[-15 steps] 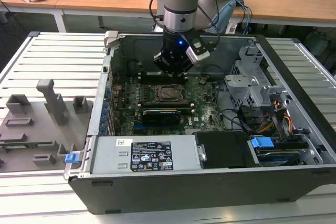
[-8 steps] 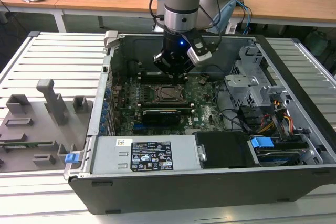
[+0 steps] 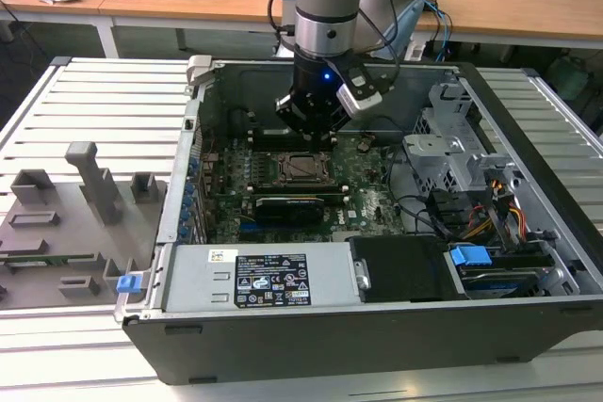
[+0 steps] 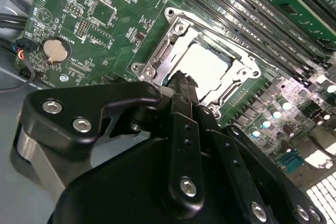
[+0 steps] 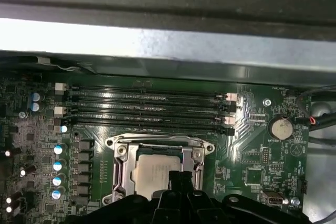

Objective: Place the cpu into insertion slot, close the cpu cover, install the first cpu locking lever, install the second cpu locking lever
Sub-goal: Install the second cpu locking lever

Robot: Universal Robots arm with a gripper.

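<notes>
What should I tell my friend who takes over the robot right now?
Gripper: fingers together, holding nothing, tip right at the edge of the cpu cover.
The cpu sits in the insertion slot on the green motherboard.
Done: the chip is placed, and the cover looks folded down around it.
Left: I cannot tell from the wrist views whether either locking lever is latched, so treat both as not confirmed.
</notes>
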